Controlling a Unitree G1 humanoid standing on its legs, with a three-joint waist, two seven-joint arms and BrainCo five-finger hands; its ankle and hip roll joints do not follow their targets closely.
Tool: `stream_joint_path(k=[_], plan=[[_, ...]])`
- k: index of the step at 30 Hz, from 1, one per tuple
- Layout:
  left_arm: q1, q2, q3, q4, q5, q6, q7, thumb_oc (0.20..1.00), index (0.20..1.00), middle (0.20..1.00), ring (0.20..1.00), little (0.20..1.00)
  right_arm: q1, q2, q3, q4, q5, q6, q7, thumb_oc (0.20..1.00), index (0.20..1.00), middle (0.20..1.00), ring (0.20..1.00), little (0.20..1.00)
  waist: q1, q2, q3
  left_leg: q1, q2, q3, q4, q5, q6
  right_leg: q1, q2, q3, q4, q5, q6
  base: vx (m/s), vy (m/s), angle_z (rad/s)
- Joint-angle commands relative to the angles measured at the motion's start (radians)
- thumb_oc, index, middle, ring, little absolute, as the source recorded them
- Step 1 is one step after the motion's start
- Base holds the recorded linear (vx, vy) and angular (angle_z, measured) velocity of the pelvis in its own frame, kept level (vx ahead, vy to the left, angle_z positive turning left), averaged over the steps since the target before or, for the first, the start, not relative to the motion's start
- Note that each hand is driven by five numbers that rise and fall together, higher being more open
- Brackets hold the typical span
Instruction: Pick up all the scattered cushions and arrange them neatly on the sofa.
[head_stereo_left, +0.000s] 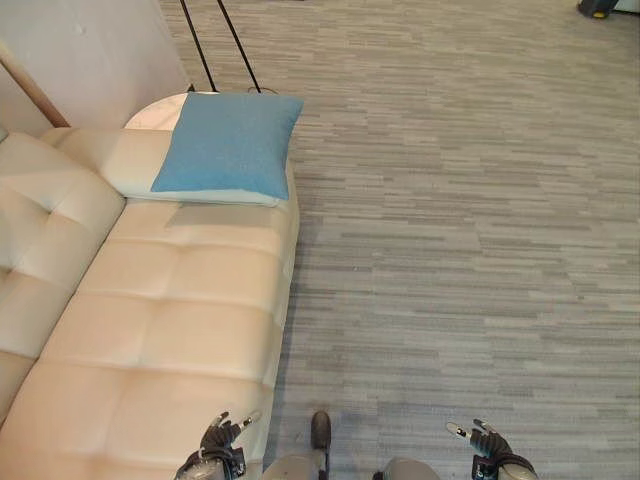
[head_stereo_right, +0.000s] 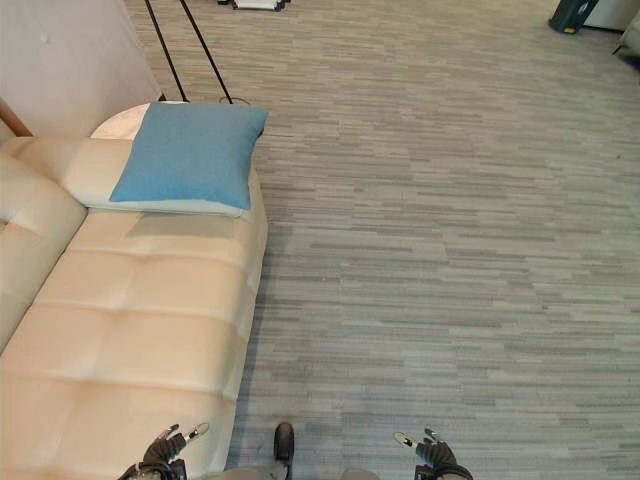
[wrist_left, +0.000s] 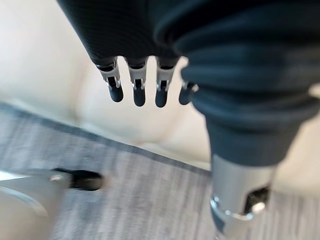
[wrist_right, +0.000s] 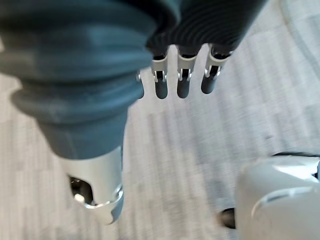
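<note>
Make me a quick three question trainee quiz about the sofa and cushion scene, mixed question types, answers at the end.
1. True or false: the blue cushion lies on the carpet.
2. What does the blue cushion rest on? A) the sofa's far armrest end B) the middle seat C) the floor
3. Fill in: the left hand and right hand hold ____.

Key: 1 false, it is on the sofa. 2 A. 3 nothing; both hang open, fingers straight.

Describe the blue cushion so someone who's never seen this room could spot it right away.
Find the cream tufted sofa along the left of the grey striped floor. At its far end, lying flat on the armrest beside a white round side table, is the blue cushion. It is the one blue, square thing against the pale upholstery.
</note>
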Motion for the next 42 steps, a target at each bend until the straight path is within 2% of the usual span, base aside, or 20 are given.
stream_joint_path(k=[1,4,6,10,13,15,17,21,23,25,27,28,29,33,34,35,38,39,40,42], plan=[[-0.022,0.049,0.020,-0.058,0.059,-0.018,-0.008,1.000,1.000,1.000,1.000,1.000,-0.015,-0.008,-0.032,-0.026,-0.007,-0.011,-0.001,1.000,1.000,1.000,1.000,1.000,-0.008,0.065,0.092,0.076,0.061,0.019,-0.009,-0.140,-0.087,0.026,0.027,-0.078,-0.395,0.233,-0.014,0.36,0.035,0.01],[-0.023,0.051,0.018,-0.065,0.082,-0.016,-0.021,1.000,1.000,1.000,1.000,1.000,-0.010,-0.007,-0.043,-0.012,-0.008,-0.008,-0.003,1.000,1.000,1.000,1.000,1.000,-0.013,0.075,0.101,0.115,0.074,0.025,-0.009,-0.164,-0.104,0.016,0.069,-0.082,-0.614,0.254,0.004,0.39,-0.070,-0.11],[-0.029,0.057,0.029,-0.069,0.116,-0.020,-0.038,1.000,1.000,1.000,1.000,1.000,-0.003,-0.007,-0.057,0.003,-0.020,-0.004,0.000,1.000,1.000,1.000,1.000,1.000,-0.027,0.063,0.092,0.174,0.070,0.014,-0.009,-0.197,-0.131,0.012,0.134,-0.023,-0.969,0.358,0.046,0.50,-0.178,0.09],[-0.028,0.055,0.039,-0.064,0.134,-0.028,-0.048,1.000,1.000,1.000,1.000,1.000,0.009,-0.008,-0.071,0.004,-0.037,0.001,0.004,1.000,1.000,1.000,1.000,1.000,-0.025,0.060,0.070,0.222,0.071,0.008,-0.009,-0.224,-0.147,-0.029,0.132,-0.027,-0.988,0.358,0.063,0.51,-0.184,0.10],[-0.018,0.040,0.037,-0.049,0.132,-0.030,-0.050,1.000,1.000,1.000,1.000,1.000,0.016,-0.014,-0.077,0.031,-0.025,-0.002,0.012,1.000,1.000,1.000,1.000,1.000,-0.035,0.071,0.041,0.272,0.093,-0.020,0.041,-0.229,-0.159,0.035,0.139,-0.041,-0.988,0.390,0.036,0.58,-0.226,0.08],[-0.011,0.030,0.037,-0.038,0.112,-0.025,-0.053,1.000,1.000,1.000,1.000,1.000,0.009,-0.030,-0.072,0.053,-0.027,0.000,0.014,1.000,1.000,1.000,1.000,1.000,-0.036,0.085,0.027,0.251,0.119,-0.011,0.200,-0.164,-0.193,0.092,0.161,-0.046,-0.984,0.375,0.008,0.61,-0.296,0.37],[-0.015,0.019,0.020,-0.021,0.094,-0.020,-0.053,1.000,1.000,1.000,1.000,1.000,-0.002,-0.043,-0.063,0.053,-0.001,-0.010,0.019,1.000,1.000,1.000,1.000,1.000,-0.029,0.092,0.033,0.132,0.157,-0.011,0.514,0.021,-0.233,0.187,0.188,-0.049,-0.974,0.306,-0.053,0.64,-0.460,0.12],[-0.025,0.024,-0.001,-0.030,0.088,-0.021,-0.051,1.000,1.000,1.000,1.000,1.000,-0.014,-0.058,-0.056,0.047,0.009,-0.009,0.016,1.000,1.000,1.000,1.000,1.000,-0.012,0.079,0.059,0.026,0.180,0.007,0.697,0.037,-0.213,0.255,0.199,-0.042,-0.967,0.247,-0.094,0.39,-0.307,-0.16],[-0.024,0.017,-0.011,-0.030,0.077,-0.017,-0.047,1.000,1.000,1.000,1.000,1.000,-0.022,-0.070,-0.046,0.050,-0.003,0.003,0.005,1.000,1.000,1.000,1.000,1.000,0.009,0.061,0.072,-0.111,0.117,0.006,0.635,-0.082,-0.191,0.314,0.179,-0.037,-0.980,0.228,-0.087,0.37,-0.173,0.06],[-0.013,0.016,-0.006,-0.033,0.076,-0.016,-0.047,1.000,1.000,1.000,1.000,1.000,-0.020,-0.073,-0.044,0.044,-0.008,0.008,0.009,1.000,1.000,1.000,1.000,1.000,0.014,0.058,0.063,-0.152,0.105,0.018,0.518,-0.109,-0.182,0.335,0.174,-0.042,-0.988,0.215,-0.078,0.37,-0.085,-0.17],[0.007,0.014,-0.003,-0.038,0.085,-0.011,-0.045,1.000,1.000,1.000,1.000,1.000,-0.016,-0.079,-0.030,0.045,-0.026,0.011,0.011,1.000,1.000,1.000,1.000,1.000,0.031,0.062,0.054,-0.124,0.077,0.010,0.210,-0.072,-0.175,0.377,0.181,-0.046,-0.988,0.194,-0.068,0.37,-0.034,-0.23],[0.007,0.014,-0.003,-0.039,0.085,-0.011,-0.045,1.000,1.000,1.000,1.000,1.000,-0.016,-0.079,-0.030,0.045,-0.026,0.011,0.011,1.000,1.000,1.000,1.000,1.000,0.030,0.062,0.053,-0.121,0.076,0.010,0.203,-0.068,-0.175,0.377,0.180,-0.047,-0.988,0.194,-0.068,0.43,-0.035,-0.09],[0.012,0.009,0.002,-0.023,0.090,-0.006,-0.042,1.000,1.000,1.000,1.000,1.000,-0.006,-0.082,-0.023,0.042,-0.043,0.011,0.010,1.000,1.000,1.000,1.000,1.000,0.030,0.077,0.041,-0.114,0.078,-0.005,0.003,0.031,-0.198,0.402,0.207,-0.056,-0.988,0.173,-0.069,0.29,-0.026,-0.07],[0.017,-0.001,0.021,0.016,0.090,-0.006,-0.036,1.000,1.000,1.000,1.000,1.000,-0.006,-0.080,-0.018,0.049,-0.057,0.012,0.012,1.000,1.000,1.000,1.000,1.000,0.023,0.079,0.032,-0.180,0.083,0.050,-0.009,0.024,-0.231,0.465,0.219,-0.067,-0.988,0.146,-0.068,0.51,0.008,-0.01],[0.030,-0.002,0.038,0.021,0.090,-0.003,-0.036,1.000,1.000,1.000,1.000,1.000,-0.009,-0.071,-0.017,0.043,-0.060,0.013,0.016,1.000,1.000,1.000,1.000,1.000,0.022,0.074,0.018,-0.156,0.101,0.169,-0.009,0.041,-0.233,0.516,0.222,-0.067,-0.987,0.117,-0.059,0.44,0.049,-0.19],[0.031,-0.001,0.038,0.020,0.090,-0.002,-0.036,1.000,1.000,1.000,1.000,1.000,-0.008,-0.070,-0.017,0.043,-0.060,0.013,0.016,1.000,1.000,1.000,1.000,1.000,0.029,0.069,0.022,-0.147,0.099,0.178,-0.009,0.037,-0.233,0.523,0.216,-0.060,-0.988,0.115,-0.057,0.60,0.078,-0.25],[0.049,-0.009,0.052,0.028,0.075,-0.005,-0.032,1.000,1.000,1.000,1.000,1.000,0.000,-0.054,-0.005,0.042,-0.082,0.018,0.028,1.000,1.000,1.000,1.000,1.000,0.047,0.046,-0.022,-0.111,0.070,0.186,-0.009,0.034,-0.175,0.544,0.169,-0.073,-0.921,0.094,-0.027,0.66,0.198,0.12],[0.047,-0.010,0.051,0.060,0.071,0.003,-0.030,1.000,1.000,1.000,1.000,1.000,-0.003,-0.034,-0.006,0.076,-0.085,0.026,0.034,1.000,1.000,1.000,1.000,1.000,0.062,0.019,-0.046,-0.068,0.043,0.180,-0.009,-0.009,-0.138,0.496,0.103,-0.086,-0.721,0.179,0.033,0.36,0.144,-0.01],[0.047,-0.009,0.051,0.060,0.071,0.003,-0.030,1.000,1.000,1.000,1.000,1.000,-0.003,-0.034,-0.006,0.077,-0.085,0.026,0.034,1.000,1.000,1.000,1.000,1.000,0.063,0.017,-0.047,-0.069,0.042,0.181,-0.009,-0.010,-0.137,0.492,0.101,-0.085,-0.716,0.176,0.034,0.51,0.223,0.00],[0.044,0.000,0.051,0.046,0.058,0.004,-0.021,1.000,1.000,1.000,1.000,1.000,-0.008,-0.017,-0.001,0.078,-0.074,0.024,0.042,1.000,1.000,1.000,1.000,1.000,0.065,-0.001,-0.033,-0.016,0.019,0.171,-0.009,-0.061,-0.098,0.387,0.049,-0.068,-0.441,0.351,0.098,0.33,0.198,0.21]])
